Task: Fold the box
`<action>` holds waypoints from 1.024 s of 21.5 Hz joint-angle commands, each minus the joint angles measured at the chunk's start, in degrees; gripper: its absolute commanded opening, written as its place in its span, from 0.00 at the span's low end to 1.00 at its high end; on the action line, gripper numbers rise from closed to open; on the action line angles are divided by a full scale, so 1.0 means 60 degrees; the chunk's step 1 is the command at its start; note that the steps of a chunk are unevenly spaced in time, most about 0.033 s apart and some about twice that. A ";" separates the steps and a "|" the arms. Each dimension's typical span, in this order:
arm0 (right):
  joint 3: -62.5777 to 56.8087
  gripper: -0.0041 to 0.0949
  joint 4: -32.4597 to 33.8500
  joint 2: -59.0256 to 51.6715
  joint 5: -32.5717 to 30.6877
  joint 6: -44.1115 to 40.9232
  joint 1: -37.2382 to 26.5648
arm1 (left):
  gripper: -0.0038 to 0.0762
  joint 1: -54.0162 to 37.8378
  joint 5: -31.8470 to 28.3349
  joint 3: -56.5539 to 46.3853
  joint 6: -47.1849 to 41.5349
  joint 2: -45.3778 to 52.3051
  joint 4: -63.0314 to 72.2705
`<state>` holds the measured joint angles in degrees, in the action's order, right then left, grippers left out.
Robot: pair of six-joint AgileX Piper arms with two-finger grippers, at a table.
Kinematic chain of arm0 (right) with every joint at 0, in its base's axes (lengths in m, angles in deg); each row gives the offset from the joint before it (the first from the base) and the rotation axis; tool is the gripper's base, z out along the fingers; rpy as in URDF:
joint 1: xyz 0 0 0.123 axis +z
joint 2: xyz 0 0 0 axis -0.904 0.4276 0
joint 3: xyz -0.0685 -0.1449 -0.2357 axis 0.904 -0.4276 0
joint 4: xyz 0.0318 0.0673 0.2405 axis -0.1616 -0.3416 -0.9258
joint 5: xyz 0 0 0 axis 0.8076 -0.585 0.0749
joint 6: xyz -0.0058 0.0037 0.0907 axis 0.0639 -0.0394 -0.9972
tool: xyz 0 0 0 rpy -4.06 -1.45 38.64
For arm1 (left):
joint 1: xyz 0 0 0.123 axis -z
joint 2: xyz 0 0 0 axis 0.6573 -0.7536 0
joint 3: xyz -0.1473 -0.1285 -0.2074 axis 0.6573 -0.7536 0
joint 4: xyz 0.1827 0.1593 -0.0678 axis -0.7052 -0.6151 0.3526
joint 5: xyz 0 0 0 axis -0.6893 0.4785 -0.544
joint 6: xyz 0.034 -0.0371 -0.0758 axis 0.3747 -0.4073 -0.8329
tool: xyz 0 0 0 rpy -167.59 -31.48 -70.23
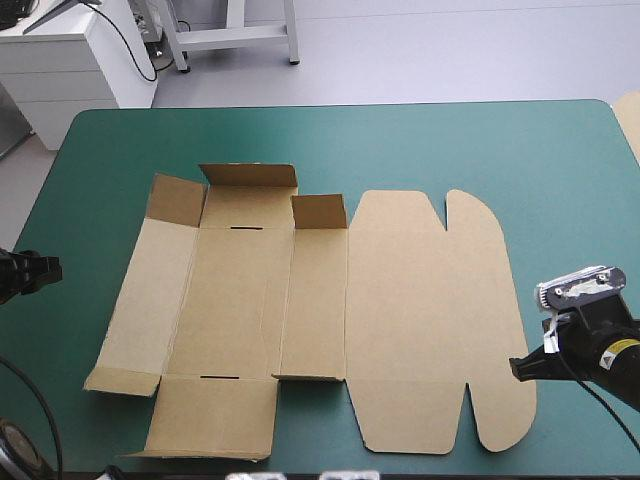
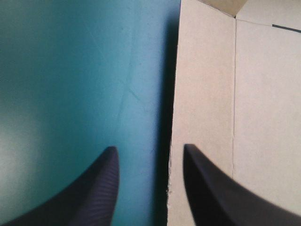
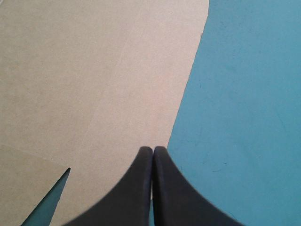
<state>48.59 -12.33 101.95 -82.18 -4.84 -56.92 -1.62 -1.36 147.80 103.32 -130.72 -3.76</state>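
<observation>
Box (image 1: pixel 400 320), a brown cut sheet, lies mostly flat across the centre of the frame on your teal-green worktop (image 1: pixel 560 180), with short flaps (image 1: pixel 250 176) raised along its upper left edge. Your left claw (image 2: pixel 150 151) is spread above the sheet's left edge. Your right claw (image 3: pixel 153 151), pressed together, points at its rounded right edge.

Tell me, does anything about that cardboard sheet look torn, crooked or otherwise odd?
Nothing stands out. The brown box lies spread on the teal-green cover, no tear or spill showing. A few small flaps at its far side stand up, which looks like folding, not damage.
</observation>
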 commanded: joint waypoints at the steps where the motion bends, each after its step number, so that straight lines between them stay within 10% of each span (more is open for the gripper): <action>1: 0.0237 0.02 0.0009 -0.0011 0.0535 0.0178 -0.0054 | 0.74 -0.0029 0.0537 0.0310 -0.0025 -0.0495 0.0994; 22: 0.0237 0.02 -0.0775 -0.0011 0.0927 0.0809 -0.0054 | 0.76 0.1521 0.0593 0.0273 -0.0060 -0.3219 0.0422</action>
<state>48.59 -16.62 101.95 -79.81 -0.59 -56.92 6.37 -3.15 147.88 105.33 -152.27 -0.63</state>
